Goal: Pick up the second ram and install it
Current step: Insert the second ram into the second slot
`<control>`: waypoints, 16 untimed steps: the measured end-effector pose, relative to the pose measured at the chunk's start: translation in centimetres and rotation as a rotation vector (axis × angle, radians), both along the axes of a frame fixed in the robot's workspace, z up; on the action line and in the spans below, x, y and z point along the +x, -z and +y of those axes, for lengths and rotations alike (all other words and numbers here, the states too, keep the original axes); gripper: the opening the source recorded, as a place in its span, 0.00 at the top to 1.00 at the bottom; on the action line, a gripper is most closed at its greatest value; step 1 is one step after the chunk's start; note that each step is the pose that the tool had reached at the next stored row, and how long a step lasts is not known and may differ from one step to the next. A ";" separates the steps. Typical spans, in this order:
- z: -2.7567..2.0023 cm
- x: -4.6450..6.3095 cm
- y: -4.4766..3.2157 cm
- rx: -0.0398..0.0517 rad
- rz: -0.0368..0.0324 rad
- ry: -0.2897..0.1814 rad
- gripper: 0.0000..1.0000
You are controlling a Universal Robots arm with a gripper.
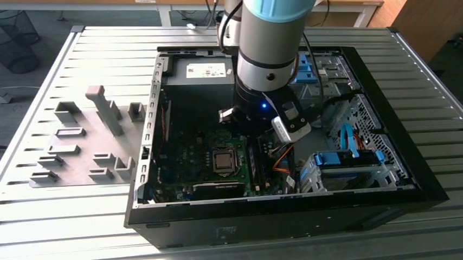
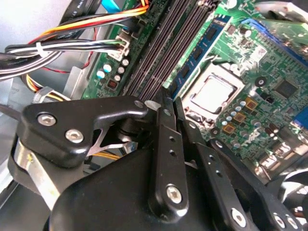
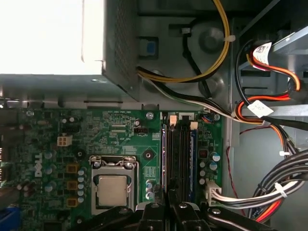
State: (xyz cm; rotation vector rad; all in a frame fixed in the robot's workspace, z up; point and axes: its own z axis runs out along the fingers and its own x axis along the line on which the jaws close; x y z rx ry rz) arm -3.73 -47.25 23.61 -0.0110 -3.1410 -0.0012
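Second ram (image 2: pixel 198 50) sits seated in a motherboard (image 3: pixel 120 134) slot, gripped by my pincer (image 2: pixel 166 103), whose fingers are nearly closed, inside the computer case (image 1: pixel 405 162).

One open black computer case (image 1: pixel 405 187) holds one green motherboard (image 3: pixel 120 139) with one square silver processor (image 3: pixel 111 190) and four parallel black memory slots (image 3: pixel 179 154), beside one grey plastic fixture plate (image 1: pixel 79 157).
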 end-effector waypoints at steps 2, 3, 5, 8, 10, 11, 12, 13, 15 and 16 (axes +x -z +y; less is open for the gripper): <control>-0.01 0.0 0.12 0.0004 0.0000 0.001 0.86; -0.01 0.0 0.12 0.0004 0.0001 0.001 0.86; 0.00 0.0 0.18 0.0005 0.0000 0.001 0.86; 0.00 0.0 0.22 0.0005 0.0001 0.001 0.86; 0.00 0.0 0.23 0.0005 0.0000 0.001 0.86; 0.00 0.0 0.23 0.0005 0.0000 0.001 0.86; 0.00 0.0 0.23 0.0005 0.0000 0.001 0.86; 0.00 0.0 0.23 0.0005 0.0000 0.001 0.86; -0.01 0.0 0.24 0.0007 0.0000 0.001 0.86; -0.05 0.1 0.25 0.0007 -0.0001 0.000 0.86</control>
